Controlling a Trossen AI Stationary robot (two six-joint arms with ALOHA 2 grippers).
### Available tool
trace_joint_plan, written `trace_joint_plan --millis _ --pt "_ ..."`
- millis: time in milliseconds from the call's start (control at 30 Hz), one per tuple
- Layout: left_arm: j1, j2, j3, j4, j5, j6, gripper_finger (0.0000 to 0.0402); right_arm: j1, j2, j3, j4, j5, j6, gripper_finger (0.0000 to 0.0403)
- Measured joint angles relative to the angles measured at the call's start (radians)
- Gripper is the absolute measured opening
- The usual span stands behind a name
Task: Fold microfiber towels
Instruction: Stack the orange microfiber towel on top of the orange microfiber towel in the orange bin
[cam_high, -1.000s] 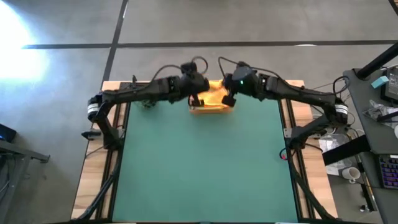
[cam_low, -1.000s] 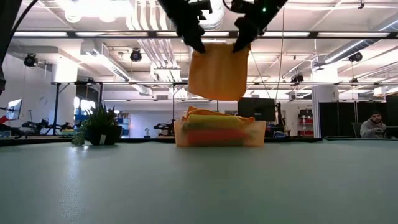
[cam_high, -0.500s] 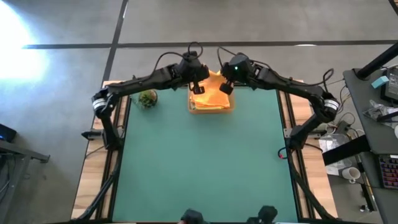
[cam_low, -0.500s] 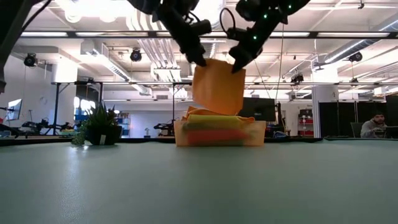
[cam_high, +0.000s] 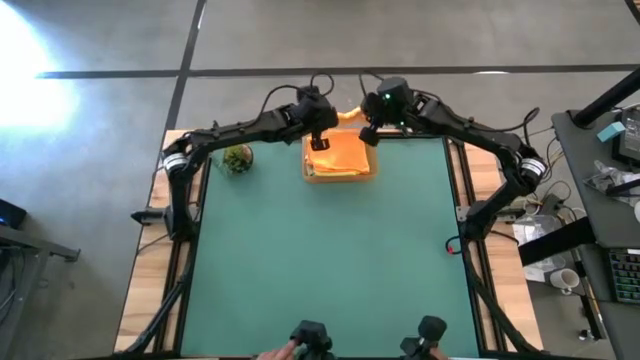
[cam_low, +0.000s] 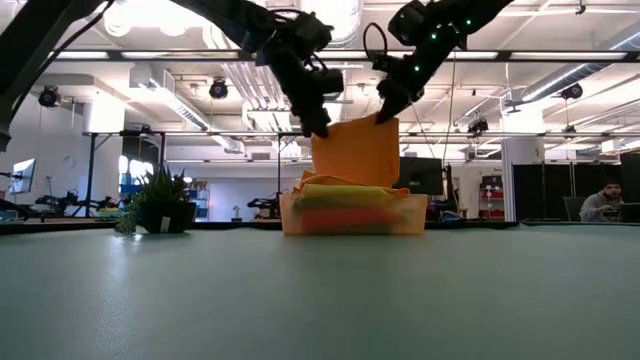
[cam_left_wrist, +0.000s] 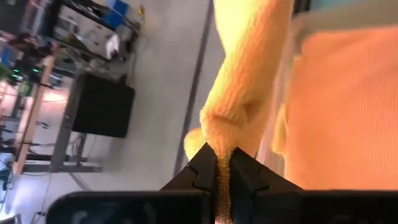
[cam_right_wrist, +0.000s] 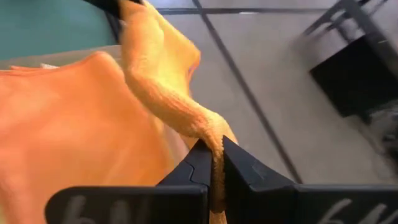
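Over on the left of your counter (cam_high: 320, 260), a small potted plant (cam_high: 237, 158) sits near the far edge, just beside the left arm. Your left pincer (cam_high: 320, 141) is up above the near-left corner of the translucent plastic tray (cam_high: 338, 176), and it's clamped tight on one top corner of the orange towel (cam_low: 354, 152). From the left wrist camera you can see the cloth (cam_left_wrist: 249, 93) bunched into a thick roll that runs straight down into the nip of the pincer (cam_left_wrist: 222, 177), fingers (cam_left_wrist: 200, 171) pressed together on it.

In the middle, that orange towel (cam_high: 343, 153) hangs as a sheet between your two arms, its lower edge down at the stack in the tray. From counter height the tray (cam_low: 353, 216) shows more folded cloths inside, a yellow-green layer over an orange-red one (cam_low: 345, 207).

Moving right, your right pincer (cam_high: 368, 134) sits at the far-right corner of the tray, closed hard on the towel's other top corner. The right wrist camera shows the same story: orange cloth (cam_right_wrist: 74, 118) spread wide, one twisted corner pinched in the pincer (cam_right_wrist: 216, 163).

Far right, beyond the counter, a person (cam_low: 601, 203) is seated in the room, and a desk with a keyboard (cam_high: 625, 275) stands off the counter's right side.
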Motion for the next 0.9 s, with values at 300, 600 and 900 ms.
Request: trace_joint_plan --millis 300,600,900 --pt "-0.027 0.006 0.0 -0.249 0.024 -0.07 0.0002 0.004 0.001 -0.081 -0.023 -0.116 0.1 0.0008" --pt "-0.029 -0.008 -0.001 -0.356 0.197 -0.107 0.0002 0.041 0.022 -0.098 -0.136 -0.212 0.19 0.0008" --pt "-0.034 -0.008 0.0 -0.412 0.232 -0.106 0.0018 0.085 0.072 -0.097 -0.214 -0.225 0.232 0.0008"
